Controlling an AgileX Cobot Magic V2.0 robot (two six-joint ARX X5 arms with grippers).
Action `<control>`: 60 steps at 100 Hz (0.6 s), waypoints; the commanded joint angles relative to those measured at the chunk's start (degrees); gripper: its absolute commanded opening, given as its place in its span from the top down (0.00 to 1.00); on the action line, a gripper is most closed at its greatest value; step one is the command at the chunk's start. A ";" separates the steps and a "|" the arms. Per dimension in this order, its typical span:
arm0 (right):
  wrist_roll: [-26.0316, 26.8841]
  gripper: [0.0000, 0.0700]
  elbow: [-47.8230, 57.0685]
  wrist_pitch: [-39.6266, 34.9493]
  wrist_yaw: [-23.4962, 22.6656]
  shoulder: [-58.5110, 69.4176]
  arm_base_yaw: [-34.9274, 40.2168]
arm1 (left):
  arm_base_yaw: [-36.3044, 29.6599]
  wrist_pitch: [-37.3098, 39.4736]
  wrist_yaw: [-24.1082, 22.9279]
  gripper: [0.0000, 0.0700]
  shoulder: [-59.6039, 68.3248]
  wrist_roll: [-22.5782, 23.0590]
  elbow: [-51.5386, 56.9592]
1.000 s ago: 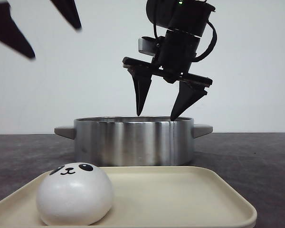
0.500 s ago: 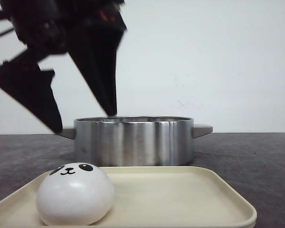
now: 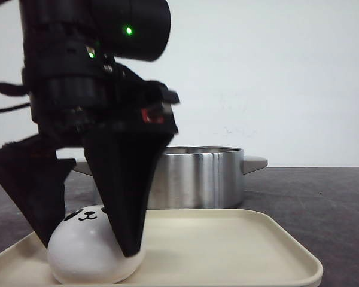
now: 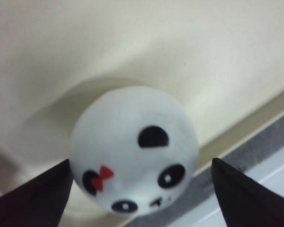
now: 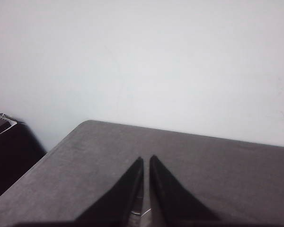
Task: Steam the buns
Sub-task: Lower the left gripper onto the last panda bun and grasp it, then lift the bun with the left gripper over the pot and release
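One white panda-faced bun (image 3: pixel 78 267) sits at the left end of the cream tray (image 3: pixel 227 251). In the left wrist view the bun (image 4: pixel 135 142) shows black eyes and a red bow. My left gripper (image 3: pixel 87 248) is open and lowered over it, one black finger on each side of the bun, and it also shows in the left wrist view (image 4: pixel 139 161). I cannot tell whether the fingers touch the bun. My right gripper (image 5: pixel 146 158) is shut and empty above the grey table, out of the front view. Other buns are not in view.
A steel pot (image 3: pixel 197 179) with side handles stands just behind the tray, its inside hidden. The tray's raised rim (image 4: pixel 246 127) runs close by the bun. The grey table (image 5: pixel 227 175) ends at a white wall.
My right gripper, open over the pot earlier, has left the front view. My left gripper has come down from the upper left and now straddles the bun.
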 commanded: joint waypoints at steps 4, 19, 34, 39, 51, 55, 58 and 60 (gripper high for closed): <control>-0.42 0.98 1.29 -0.61 0.09 0.68 0.57 | -0.68 0.39 -0.11 0.23 2.08 0.20 0.31; -0.39 0.98 1.29 -2.64 0.13 0.70 0.57 | -0.68 0.37 -2.40 1.00 2.84 2.95 0.31; -0.44 0.98 1.29 -3.63 0.13 0.70 1.18 | -1.11 1.33 -2.86 1.00 1.03 3.82 0.42; -0.44 0.98 1.29 -3.78 0.15 0.70 1.60 | -1.40 2.01 -2.93 1.00 -1.11 3.85 0.68; -0.48 0.98 1.29 -3.76 0.15 0.70 2.29 | -1.79 6.56 -2.93 1.00 -8.11 3.82 2.05; -0.57 0.98 1.29 -3.72 0.15 0.70 2.58 | -1.79 9.11 -3.13 1.00 -10.29 3.96 2.64; -0.59 0.98 1.29 -3.72 0.22 0.72 2.84 | -1.64 11.34 -4.02 1.00 -11.82 4.15 2.97; -0.63 0.98 1.29 -3.72 0.20 0.72 2.99 | -1.49 12.98 -4.94 1.00 -12.59 4.48 3.19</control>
